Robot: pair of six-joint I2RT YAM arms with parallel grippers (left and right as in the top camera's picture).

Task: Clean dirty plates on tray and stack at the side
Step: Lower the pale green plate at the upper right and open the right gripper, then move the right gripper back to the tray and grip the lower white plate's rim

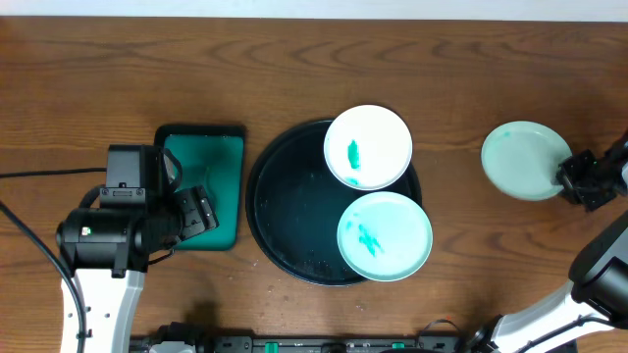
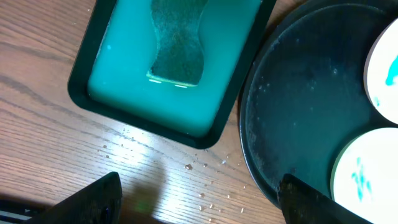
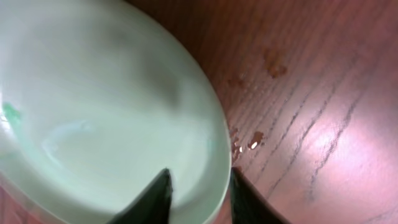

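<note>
The right jaws, a little apart around the plate (image 1: 520, 159) rim, could tip it when lifting; left jaws are wide apart.

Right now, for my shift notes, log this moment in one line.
left gripper: open, empty | right gripper: astride side plate rim, grip unclear | black tray: holds two green-smeared plates

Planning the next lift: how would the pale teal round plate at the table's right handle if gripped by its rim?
The pale teal round plate looks glossy and rigid: probably stiff but slippery, more so given water droplets beside it. The right gripper straddles one rim edge only, so it may tilt when lifted.
</note>
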